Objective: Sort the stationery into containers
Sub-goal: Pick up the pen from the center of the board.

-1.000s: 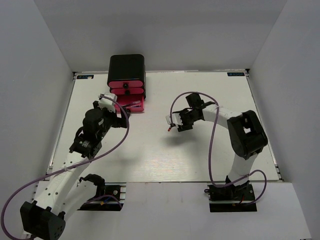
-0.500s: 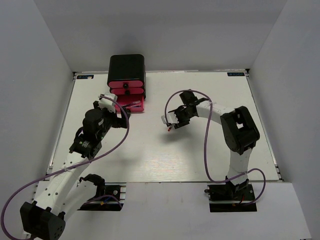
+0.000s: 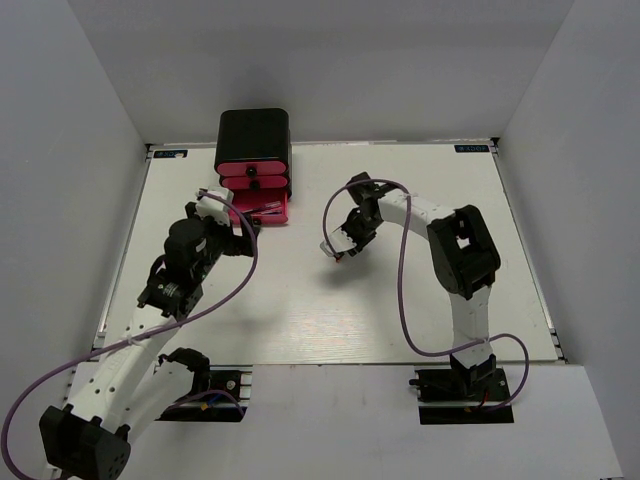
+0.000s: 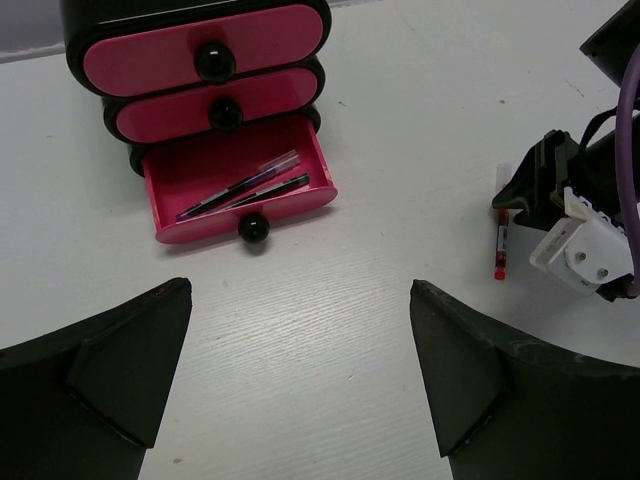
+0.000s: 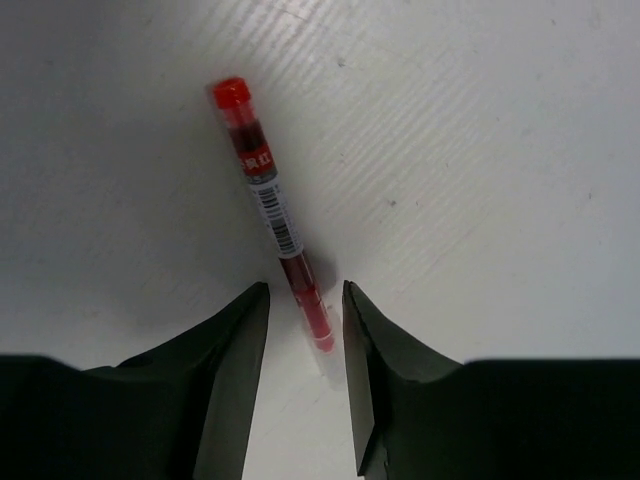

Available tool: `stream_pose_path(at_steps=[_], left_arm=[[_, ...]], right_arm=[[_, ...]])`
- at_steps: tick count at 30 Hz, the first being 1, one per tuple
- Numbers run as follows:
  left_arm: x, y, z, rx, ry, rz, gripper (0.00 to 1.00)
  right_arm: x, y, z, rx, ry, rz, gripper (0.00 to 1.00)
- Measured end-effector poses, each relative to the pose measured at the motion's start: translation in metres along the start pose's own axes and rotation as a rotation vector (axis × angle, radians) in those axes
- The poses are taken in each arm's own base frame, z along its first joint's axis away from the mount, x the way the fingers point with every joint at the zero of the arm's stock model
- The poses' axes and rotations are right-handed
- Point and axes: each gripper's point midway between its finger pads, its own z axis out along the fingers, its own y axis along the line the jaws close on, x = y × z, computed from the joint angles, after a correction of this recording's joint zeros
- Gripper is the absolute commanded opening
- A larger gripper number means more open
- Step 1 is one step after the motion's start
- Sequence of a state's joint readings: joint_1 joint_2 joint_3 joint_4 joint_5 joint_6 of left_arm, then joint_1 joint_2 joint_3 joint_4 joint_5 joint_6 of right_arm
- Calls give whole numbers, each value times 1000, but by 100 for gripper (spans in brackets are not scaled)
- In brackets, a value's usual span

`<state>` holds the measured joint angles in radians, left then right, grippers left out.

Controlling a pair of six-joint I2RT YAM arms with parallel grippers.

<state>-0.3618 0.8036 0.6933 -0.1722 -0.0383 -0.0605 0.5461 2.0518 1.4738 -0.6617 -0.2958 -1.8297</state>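
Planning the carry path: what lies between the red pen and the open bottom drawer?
Nothing: the left wrist view shows only bare table between the red pen and the open drawer.

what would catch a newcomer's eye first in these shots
The black cabinet with pink drawers at the far edge of the table stands out, its bottom drawer pulled open with two pens inside. Mid-table, the right gripper straddles one end of a red pen lying flat.
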Motion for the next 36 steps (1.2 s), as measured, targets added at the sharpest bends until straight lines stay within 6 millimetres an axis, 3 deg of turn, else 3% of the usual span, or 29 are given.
stream_pose_path(at_steps=[6, 11, 17, 23, 28, 36], left_arm=[[-6, 3, -5, -15, -22, -1, 100], [-10, 5, -8, -27, -39, -2, 100], [-12, 5, -10, -29, -50, -3, 100], [-15, 10, -18, -53, -81, -13, 100], [-23, 20, -30, -108, -142, -34, 100], [-37, 35, -51, -191, -241, -65, 100]], right_arm=[[-3, 7, 2, -88, -9, -88, 32], [-5, 13, 3, -130, 13, -128, 1], [-13, 12, 5, -125, 13, -90, 0], [-49, 5, 12, -63, -78, 141, 0], [-84, -30, 3, 66, -132, 291, 0], [-138, -144, -48, 388, -248, 320, 0]])
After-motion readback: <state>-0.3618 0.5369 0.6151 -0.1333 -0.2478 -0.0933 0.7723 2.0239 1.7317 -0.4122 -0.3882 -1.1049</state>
